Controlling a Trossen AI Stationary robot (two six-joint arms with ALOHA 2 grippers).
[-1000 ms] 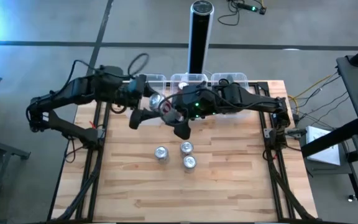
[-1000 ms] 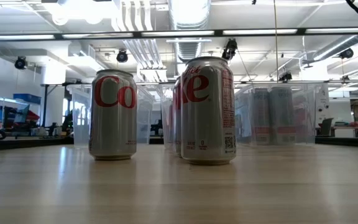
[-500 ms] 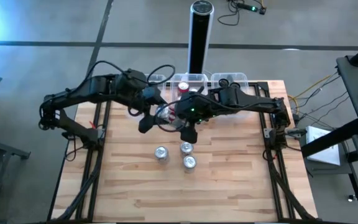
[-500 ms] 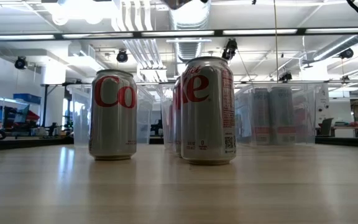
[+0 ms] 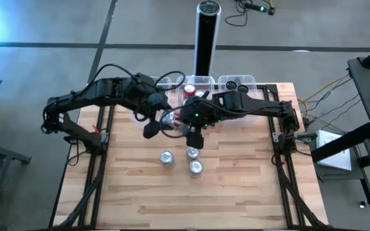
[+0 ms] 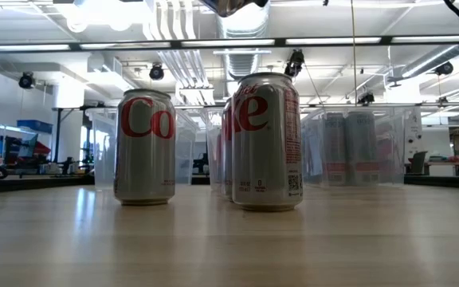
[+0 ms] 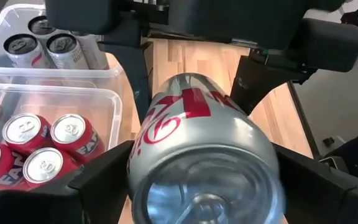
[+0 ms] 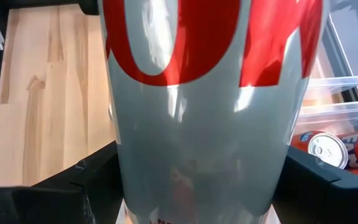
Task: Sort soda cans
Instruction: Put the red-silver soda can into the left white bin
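Note:
One silver soda can with red letters [image 5: 170, 116] hangs above the table's far middle, and both grippers are shut on it. My left gripper [image 7: 207, 180] reaches in from the table's left, and the can's domed end faces its wrist camera. My right gripper [image 8: 201, 180] comes from the right, with the can's side filling its wrist view. In the high view the left gripper [image 5: 162, 114] and right gripper [image 5: 184, 119] meet nose to nose. Three more silver cans [image 5: 193, 153] stand upright on the table below them. My left gripper pinches the can's side wall near its domed end [image 7: 138, 168] between its two fingers. The fingers slant down from the table's left and lie along the can, which is clear of the table. My right gripper pinches the can's side wall [image 8: 126, 168] between its two fingers. These fingers slant down from the table's right and lie across the can, toward its other end [image 7: 191, 84].
Clear bins line the far edge. The middle bin [image 5: 196, 82] holds red cans [image 7: 36, 146]. The right bin [image 5: 236, 82] holds silver cans [image 7: 39, 43]. A tall black post [image 5: 205, 38] stands beyond them. Bare wood lies toward the near edge.
My left gripper has gone toward the table's right edge and down, closing on my right gripper, and has tipped further downward. My right gripper has sunk a little and tipped down too. Something they carry now dips into the top of the low view.

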